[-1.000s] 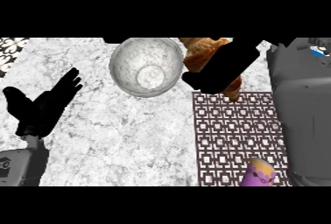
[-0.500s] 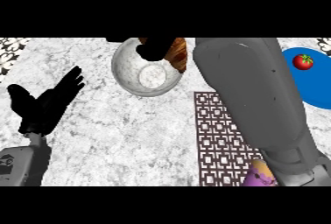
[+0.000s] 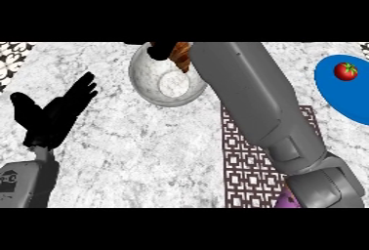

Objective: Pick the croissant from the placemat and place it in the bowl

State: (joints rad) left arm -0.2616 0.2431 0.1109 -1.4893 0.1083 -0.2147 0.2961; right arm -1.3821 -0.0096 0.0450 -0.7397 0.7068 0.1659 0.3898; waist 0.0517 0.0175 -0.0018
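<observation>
Right forearm (image 3: 263, 105) runs diagonally from the lower right corner up to the top centre, covering much of the placemat (image 3: 249, 168) and the bowl's right edge. Right hand (image 3: 162, 49) is mostly cut off by the top of the view; only dark fingers show above the bowl's far rim. They are curled against the croissant (image 3: 183, 54), so the hand is holding it. The croissant shows as a brown ribbed strip over the bowl's upper right interior, tight beside the forearm. Whether it touches the bowl's inner wall cannot be told.

Bowl (image 3: 167, 78): pale, round, sits on the marbled surface (image 3: 137, 146) near the top centre, with its floor visible and bare. Its near and left rims are exposed; open surface lies all around that side.

Placemat: dark lattice pattern, right of centre, extending to the lower edge. Its left edge is straight and unobstructed.

Left hand (image 3: 54, 114): at the left of the view, open with fingers spread and pointing up-right, resting, well apart from the bowl. A broad stretch of bare surface separates it from the bowl and the placemat.

Blue plate (image 3: 338, 100) at the right edge, partly cut off, carries a tomato (image 3: 346, 71). A purple object (image 3: 287, 201) peeks out at the bottom beside the right forearm; its kind cannot be told.
</observation>
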